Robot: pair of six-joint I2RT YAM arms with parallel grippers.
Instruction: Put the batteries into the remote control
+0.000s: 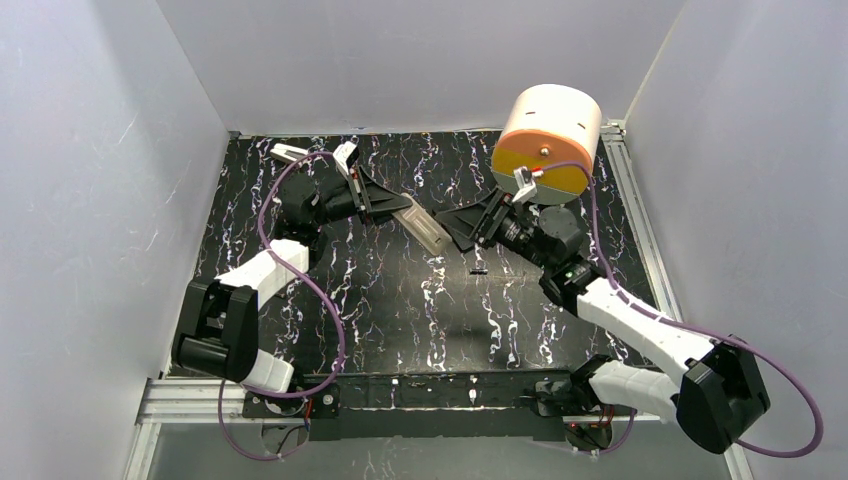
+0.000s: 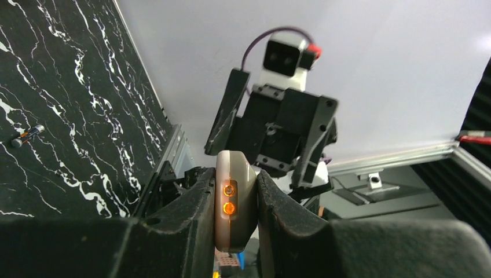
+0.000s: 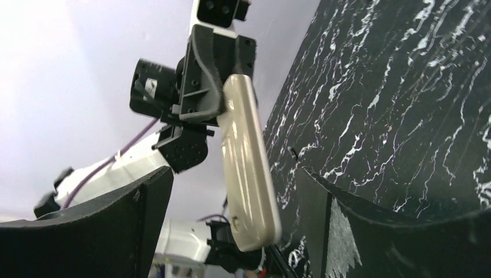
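Two arms: they meet above the black marbled table [image 1: 400, 320], upper middle of the top view.
left gripper [image 1: 388, 207]: clamped on one end of the remote [image 1: 428, 230], holding it off the table.
remote: white, slanting down to the right in mid-air; two orange spots show between the clamping fingers.
right gripper [image 1: 455, 230]: fingers spread wide on either side of the remote's free end, not pinching it.
battery [image 1: 478, 271]: lies alone on the table, just below centre.
round tub [image 1: 550, 135]: orange and white, upper right.

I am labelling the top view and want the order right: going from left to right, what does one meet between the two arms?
left gripper → remote control → battery → orange-and-white cylinder
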